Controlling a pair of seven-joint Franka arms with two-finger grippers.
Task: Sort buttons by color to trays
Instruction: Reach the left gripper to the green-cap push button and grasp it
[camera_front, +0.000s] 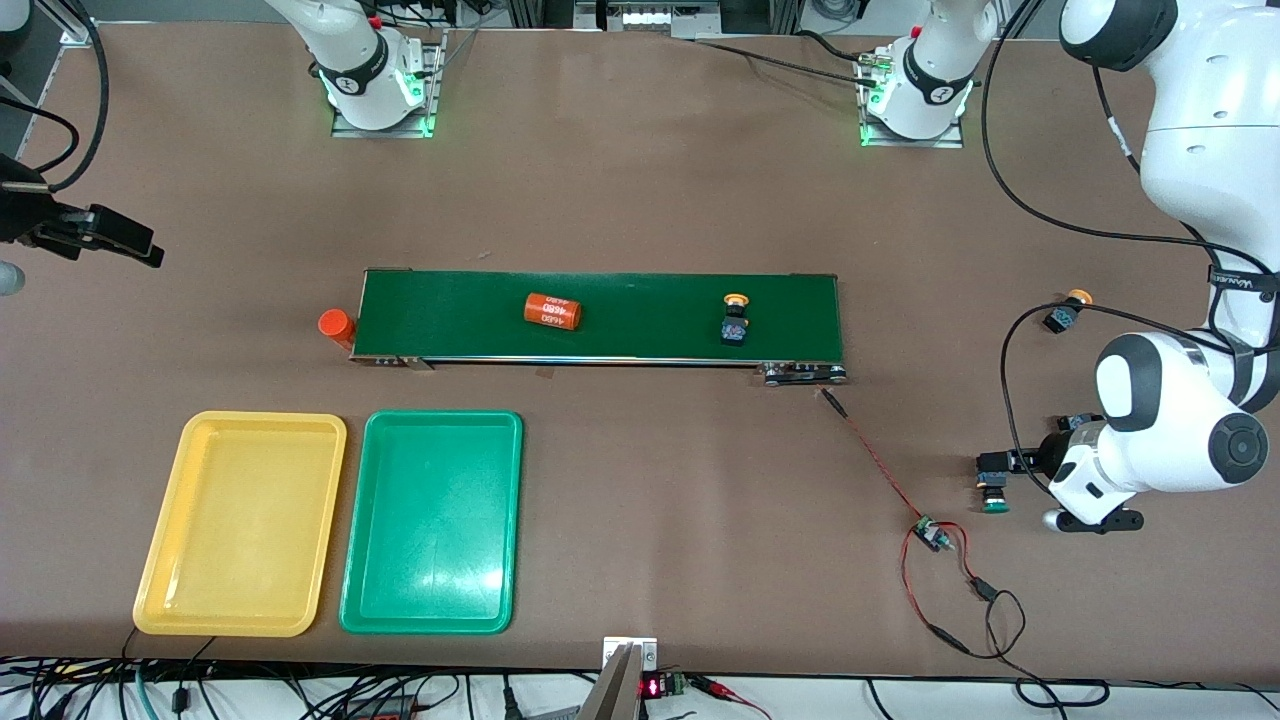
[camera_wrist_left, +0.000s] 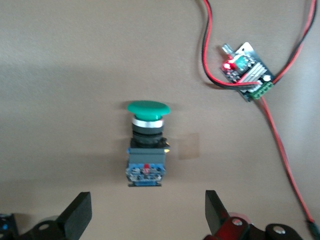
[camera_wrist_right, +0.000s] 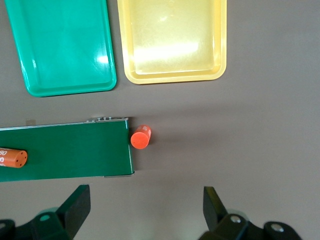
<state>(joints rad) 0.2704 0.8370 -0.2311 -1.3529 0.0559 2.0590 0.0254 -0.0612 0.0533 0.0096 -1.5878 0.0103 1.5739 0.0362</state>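
Observation:
A green-capped button (camera_front: 993, 487) lies on its side on the table at the left arm's end. In the left wrist view this button (camera_wrist_left: 146, 145) lies just ahead of my left gripper (camera_wrist_left: 148, 212), which hangs open above it with nothing between its fingers. One yellow-capped button (camera_front: 736, 320) rides on the dark conveyor belt (camera_front: 640, 300). Another yellow-capped button (camera_front: 1065, 313) lies on the table past the belt's end. The yellow tray (camera_front: 240, 522) and the green tray (camera_front: 432, 520) sit side by side, nearer the front camera than the belt. My right gripper (camera_wrist_right: 146, 210) is open, high over the table.
An orange cylinder (camera_front: 552, 311) lies on the belt. A second orange cylinder (camera_front: 337, 324) stands on the table at the belt's end toward the right arm. A small circuit board (camera_front: 930, 535) with red and black wires lies near the green-capped button.

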